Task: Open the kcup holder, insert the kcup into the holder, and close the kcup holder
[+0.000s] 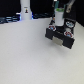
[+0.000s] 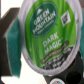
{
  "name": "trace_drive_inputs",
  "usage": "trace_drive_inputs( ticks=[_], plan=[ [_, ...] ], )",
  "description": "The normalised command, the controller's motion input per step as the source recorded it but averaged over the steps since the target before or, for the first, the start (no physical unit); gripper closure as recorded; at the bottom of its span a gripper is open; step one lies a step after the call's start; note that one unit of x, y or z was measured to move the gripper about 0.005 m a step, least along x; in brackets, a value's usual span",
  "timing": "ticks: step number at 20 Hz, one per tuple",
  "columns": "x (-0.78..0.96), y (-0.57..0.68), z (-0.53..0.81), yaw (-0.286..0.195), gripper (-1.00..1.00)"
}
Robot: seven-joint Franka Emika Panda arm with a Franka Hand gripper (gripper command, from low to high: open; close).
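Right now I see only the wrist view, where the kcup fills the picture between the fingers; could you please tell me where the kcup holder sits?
Observer: The kcup holder sits on the white table, toward the exterior view's right, and the arm hangs over it.
Operator: Thank you. Is anything else standing on the table?
Observer: Yes, a tall white robot base column stands at the back, toward the exterior view's left, well apart from the holder.
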Motion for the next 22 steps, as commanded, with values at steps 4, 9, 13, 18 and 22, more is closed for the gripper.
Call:
trace_drive_inputs(
  ticks=[4,9,13,18,22],
  plan=[
    [-0.03,0.51,-0.01,0.09,1.0],
    [-0.19,0.47,-0.03,0.103,1.0],
    [-0.34,0.45,-0.01,0.11,1.0],
    [-0.35,0.37,-0.04,0.127,1.0],
    [-0.35,0.25,-0.07,0.125,1.0]
  ],
)
